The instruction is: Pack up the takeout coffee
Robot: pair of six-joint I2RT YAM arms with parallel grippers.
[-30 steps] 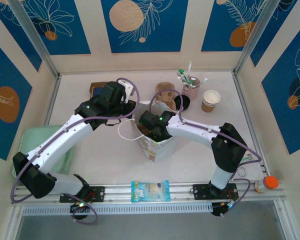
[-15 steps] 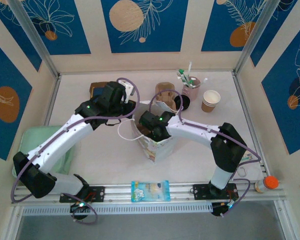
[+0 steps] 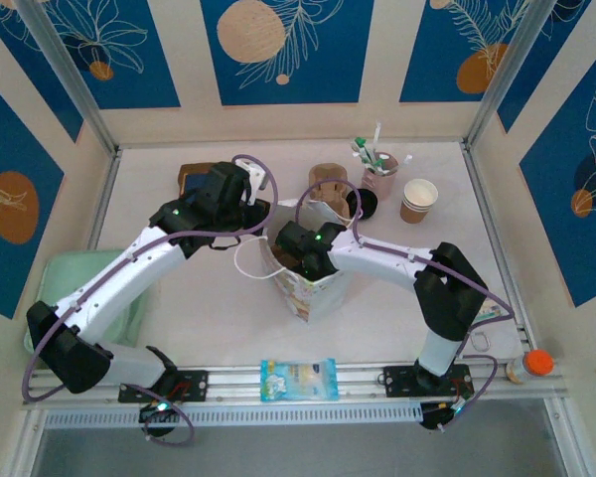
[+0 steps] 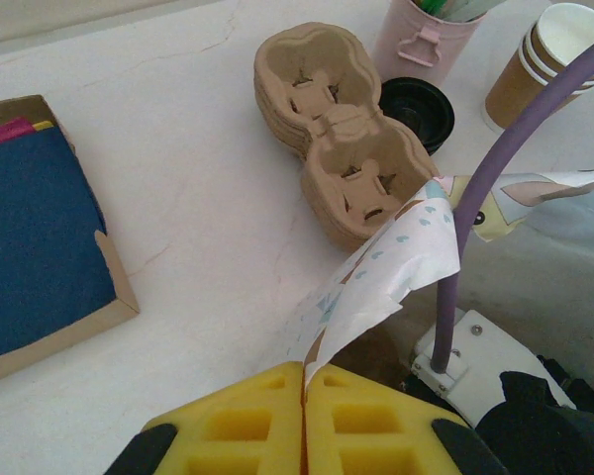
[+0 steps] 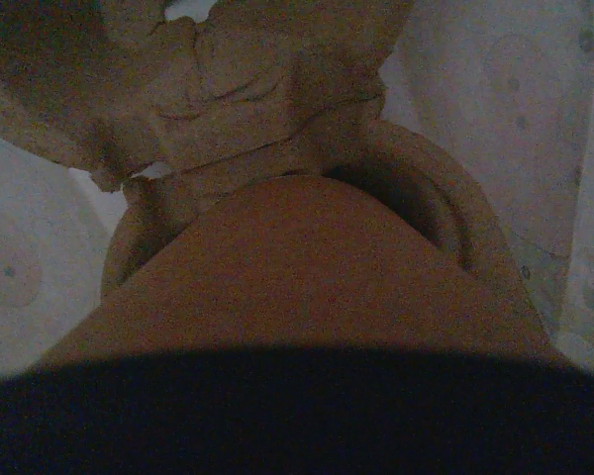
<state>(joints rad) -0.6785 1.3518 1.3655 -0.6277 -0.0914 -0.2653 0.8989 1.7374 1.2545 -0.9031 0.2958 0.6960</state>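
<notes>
The paper coffee cup (image 5: 307,277) looks light and squashy, so the right gripper (image 3: 300,256) hugs its sides while the left gripper (image 4: 304,381) pinches the paper bag (image 4: 386,277) tight

The left arm (image 3: 119,278) and right arm (image 3: 387,260) have white links, black joints, looping purple cables (image 4: 495,168); the left gripper (image 4: 303,374) has yellow pads (image 4: 243,427).

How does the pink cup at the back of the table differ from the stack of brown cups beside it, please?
The pink cup is pink; the stack of brown cups is kraft brown with white rims. The pink cup is single; the stack is several cups nested. The pink cup holds stirrers; the stack's top cup is empty, white inside. Both stand upright on the table near the black lid.
</notes>
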